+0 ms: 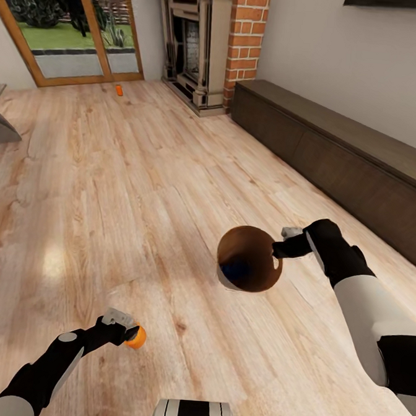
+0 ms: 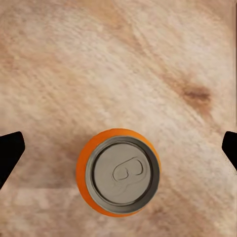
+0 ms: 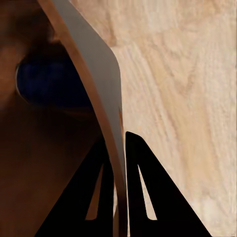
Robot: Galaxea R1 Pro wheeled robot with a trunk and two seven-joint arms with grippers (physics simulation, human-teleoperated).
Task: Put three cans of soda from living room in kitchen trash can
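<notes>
Gripping the trash can point(image 1: 253, 270) by its rim, right tool point(image 3: 117, 148) clamped, blue can point(image 3: 49, 81) already inside; left tool point(image 2: 118, 148) spread wide over an orange can point(image 2: 118, 172), ungrasped; third can point(image 1: 119, 90) on floor point(image 1: 110, 182) by the glass doors point(image 1: 71, 31).

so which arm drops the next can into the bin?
Left, probably. The left gripper has an orange can between its spread fingers, though contact is unclear. The right gripper is shut on the trash can rim, carrying it with the blue can inside.
</notes>
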